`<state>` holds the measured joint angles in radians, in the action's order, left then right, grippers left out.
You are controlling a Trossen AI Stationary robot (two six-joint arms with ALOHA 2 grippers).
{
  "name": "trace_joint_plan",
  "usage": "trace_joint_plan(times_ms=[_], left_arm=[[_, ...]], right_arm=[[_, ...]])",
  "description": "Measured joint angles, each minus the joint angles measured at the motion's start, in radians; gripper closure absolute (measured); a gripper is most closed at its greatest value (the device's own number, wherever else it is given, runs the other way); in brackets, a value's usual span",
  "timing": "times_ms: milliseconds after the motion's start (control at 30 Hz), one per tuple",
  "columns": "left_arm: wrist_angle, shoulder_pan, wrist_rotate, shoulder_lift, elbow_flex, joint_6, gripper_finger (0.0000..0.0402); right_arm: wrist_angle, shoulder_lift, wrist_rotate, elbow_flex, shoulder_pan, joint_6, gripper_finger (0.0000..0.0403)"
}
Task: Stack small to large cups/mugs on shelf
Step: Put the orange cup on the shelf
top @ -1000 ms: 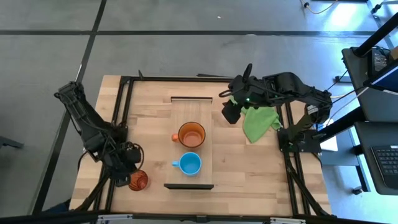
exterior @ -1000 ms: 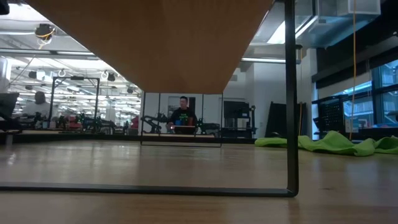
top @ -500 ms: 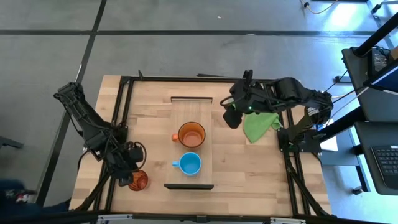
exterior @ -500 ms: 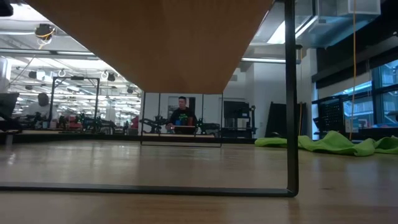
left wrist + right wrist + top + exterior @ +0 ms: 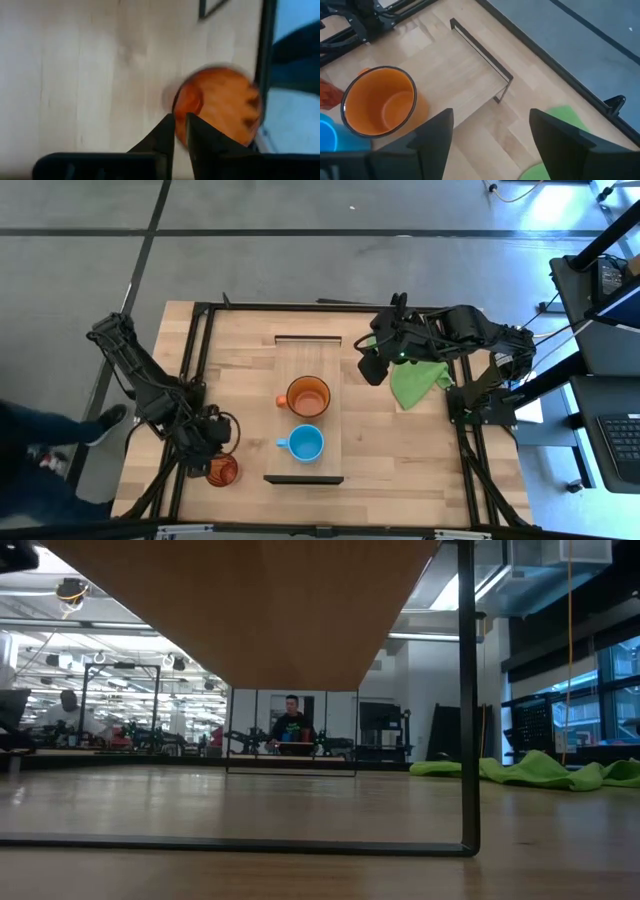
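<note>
Your long light-wood shelf board runs lengthwise away from you down the middle of the table, dark strips at its short ends. On it sit the wide orange handled mug and, just nearer you, the small light-blue handled mug.

The reddish-orange translucent tumbler stands off the shelf on the tabletop's near left corner, well apart from both mugs. Your left gripper is right beside it; in the left wrist view its fingers are nearly together, with the tumbler just past their tips and not between them, so you hold nothing yet.

Your right gripper hovers spread wide beside the shelf's far end, above the green cloth.

No writing or brand is readable on anything.
</note>
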<state>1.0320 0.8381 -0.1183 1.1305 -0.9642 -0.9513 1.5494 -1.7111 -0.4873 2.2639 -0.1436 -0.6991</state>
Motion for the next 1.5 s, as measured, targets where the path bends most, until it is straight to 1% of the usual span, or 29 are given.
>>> trace_joint_plan(times_ms=[67,133,233,367,667,867,1067,1167,1233,1333,1433,1500], left_arm=[[0.024,-0.001,0.049,0.020,0.000,0.005,0.0342],[0.021,0.000,0.069,0.034,0.000,0.018,0.0320],[0.015,0.000,0.056,0.035,0.000,0.019,0.0292],[0.018,0.000,0.039,0.035,0.000,0.010,0.0271],[-0.004,0.003,0.033,0.074,0.004,-0.004,0.0269],[-0.052,0.003,0.031,0.096,0.039,-0.008,0.0270],[-0.058,0.003,0.030,0.097,0.089,-0.032,0.0270],[-0.062,0.003,0.036,0.097,0.101,-0.033,0.0278],[-0.064,-0.001,0.038,0.097,0.101,-0.032,0.0292],[-0.069,-0.015,0.039,0.097,0.101,-0.018,0.0327],[-0.069,-0.044,0.053,0.097,0.101,0.003,0.0375],[-0.071,-0.076,0.070,0.097,0.098,0.031,0.0392]], right_arm=[[0.002,0.000,0.000,0.000,0.000,-0.002,0.0140],[0.003,0.000,0.000,0.000,0.000,-0.004,0.0140],[0.009,0.000,0.000,0.000,0.000,-0.007,0.0140],[0.009,0.000,-0.001,0.000,0.000,-0.021,0.0140],[0.011,0.000,-0.009,0.000,0.000,-0.026,0.0140],[0.021,0.000,-0.009,0.000,0.000,-0.025,0.0140],[0.021,0.000,-0.008,0.000,0.000,-0.023,0.0140],[0.021,0.000,-0.008,0.000,0.000,-0.013,0.0140],[0.021,0.000,-0.008,0.000,0.000,-0.006,0.0140],[0.021,0.000,-0.007,0.000,0.000,-0.003,0.0140],[0.021,0.000,-0.007,0.000,0.000,-0.003,0.0140],[0.022,0.000,0.010,0.000,0.000,-0.006,0.0140]])
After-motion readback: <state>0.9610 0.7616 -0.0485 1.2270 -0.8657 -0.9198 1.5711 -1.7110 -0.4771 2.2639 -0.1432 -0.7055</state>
